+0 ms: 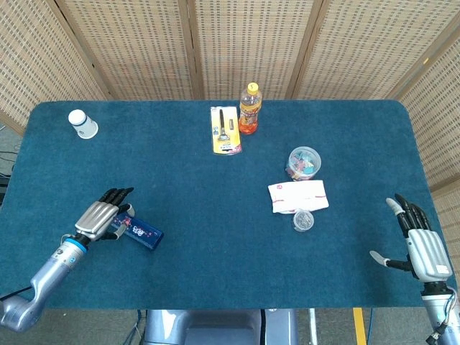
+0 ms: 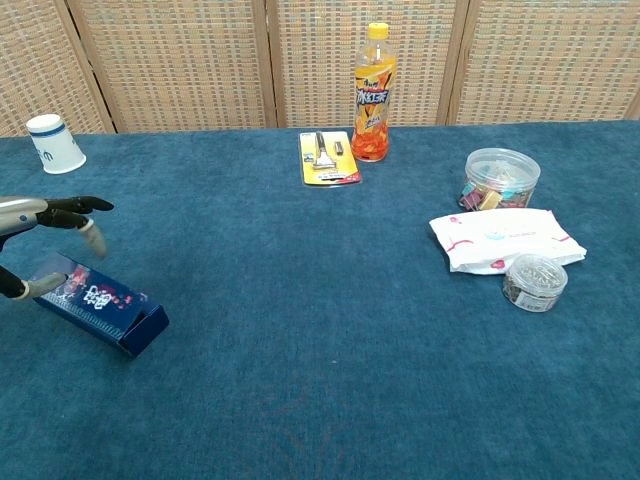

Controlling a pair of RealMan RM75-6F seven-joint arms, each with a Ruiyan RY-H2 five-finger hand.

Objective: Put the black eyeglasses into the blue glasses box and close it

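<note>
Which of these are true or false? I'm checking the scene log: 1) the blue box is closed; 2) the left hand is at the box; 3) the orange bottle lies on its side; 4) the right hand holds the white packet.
1) The blue box is closed: true.
2) The left hand is at the box: true.
3) False: the orange bottle stands upright.
4) False: the right hand is empty, far from the white packet.

The blue glasses box (image 1: 139, 232) lay closed on the table's left side, long and narrow, patterned lid up. It sat angled. The eyeglasses were hidden.
</note>
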